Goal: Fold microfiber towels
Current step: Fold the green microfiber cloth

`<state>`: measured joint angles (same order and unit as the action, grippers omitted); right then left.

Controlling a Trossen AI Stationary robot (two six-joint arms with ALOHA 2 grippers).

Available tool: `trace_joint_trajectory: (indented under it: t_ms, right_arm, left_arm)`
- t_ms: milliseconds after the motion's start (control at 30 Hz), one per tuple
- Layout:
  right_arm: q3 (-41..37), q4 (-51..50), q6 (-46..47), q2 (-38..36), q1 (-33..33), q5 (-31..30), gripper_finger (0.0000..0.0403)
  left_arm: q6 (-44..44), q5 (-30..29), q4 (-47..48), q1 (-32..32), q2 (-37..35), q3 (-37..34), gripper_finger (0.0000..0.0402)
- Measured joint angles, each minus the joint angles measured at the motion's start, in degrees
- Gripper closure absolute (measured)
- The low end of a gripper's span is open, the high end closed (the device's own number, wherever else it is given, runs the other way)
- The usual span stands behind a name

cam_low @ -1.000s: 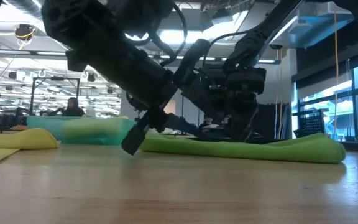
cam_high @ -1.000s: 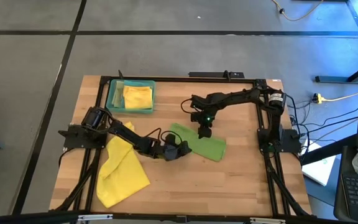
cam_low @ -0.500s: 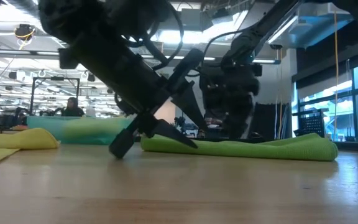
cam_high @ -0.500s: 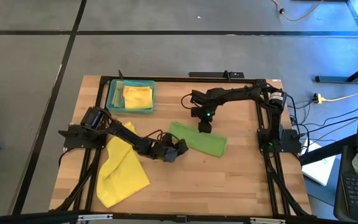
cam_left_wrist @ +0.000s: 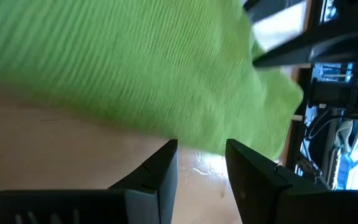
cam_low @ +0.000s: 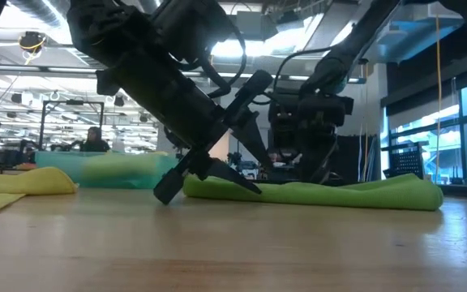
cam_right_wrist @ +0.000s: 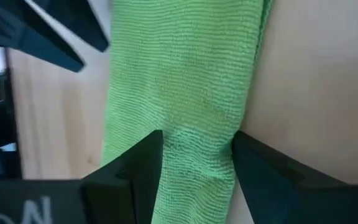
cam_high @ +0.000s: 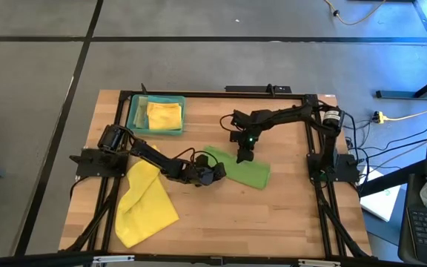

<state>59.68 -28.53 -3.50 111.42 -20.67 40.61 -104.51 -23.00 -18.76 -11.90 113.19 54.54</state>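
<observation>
The bright green towel (cam_high: pixel 237 169) is straddled by the parted right claw (cam_high: pixel 244 156), apparently pinning it; the left claw (cam_high: pixel 215 175) is parted, empty, beside its edge.

Both arms are dark, near-black, built of slim jointed links. The left arm (cam_high: pixel 150 157) has a bulky cylindrical motor housing at its base and thin black cables looping along its forearm. The right arm (cam_high: pixel 280 116) carries a small green light near its wrist and a silver-and-orange collar at its base joint, with black cables trailing off. The left gripper (cam_left_wrist: pixel 199 163) has flat, matte black, wedge-shaped fingers with bevelled edges. The right gripper (cam_right_wrist: pixel 194 158) has similar angular black fingers, with pale markings on its body
</observation>
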Motion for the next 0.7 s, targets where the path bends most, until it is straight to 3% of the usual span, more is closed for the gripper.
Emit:
trace_joint_trajectory:
  t_ms: [467,567,700]
  right_arm:
    - [0.0,5.2,7.8,3.1,8.6,4.4,0.0215]
    - [-0.1,8.3,9.8,3.1,10.0,1.9,0.0245]
    - [-0.2,11.3,13.4,3.2,10.6,-1.1,0.0336]
  left_arm:
    - [0.3,0.1,-0.1,-0.4,0.1,-0.1,0.0275]
    - [0.5,-0.2,-0.1,-1.0,0.1,-0.1,0.0275]
    - [0.5,-0.1,-0.2,-2.2,0.1,-0.1,0.0275]
